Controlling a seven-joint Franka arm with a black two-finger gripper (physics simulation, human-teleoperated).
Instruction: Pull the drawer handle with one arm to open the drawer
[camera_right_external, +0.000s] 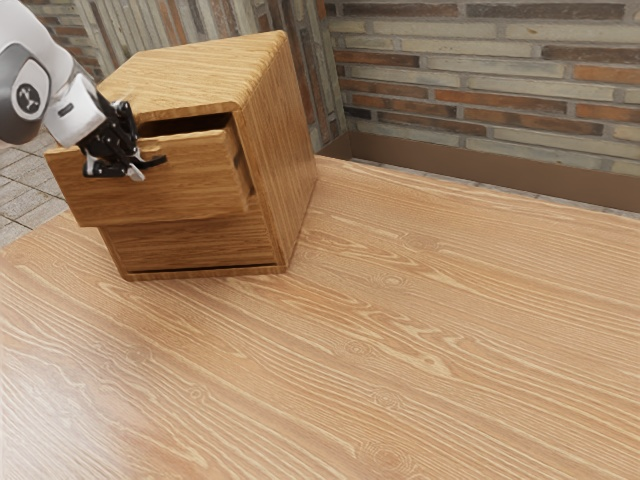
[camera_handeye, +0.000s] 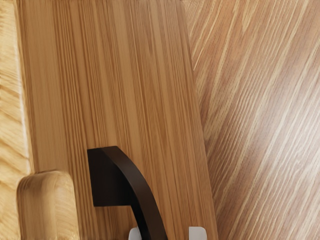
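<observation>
You have upper drawer (camera_right_external: 180, 185) of light wooden cabinet (camera_right_external: 275, 130) partly out, 10 o'clock on wooden table (camera_right_external: 420, 330). Black two-finger gripper (camera_right_external: 130, 167) at curved black handle (camera_right_external: 153, 159); cannot tell whether clenched. More pull left.

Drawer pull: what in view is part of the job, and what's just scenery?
Job: gripper, black handle, top drawer, cabinet.
Scenery: lower drawer, table, brick wall.

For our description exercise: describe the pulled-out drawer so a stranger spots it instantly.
On the wooden table stands a wooden cabinet with two drawers. The upper drawer is the one, with the black pincer at its front; unlike the lower drawer, it juts out.
</observation>
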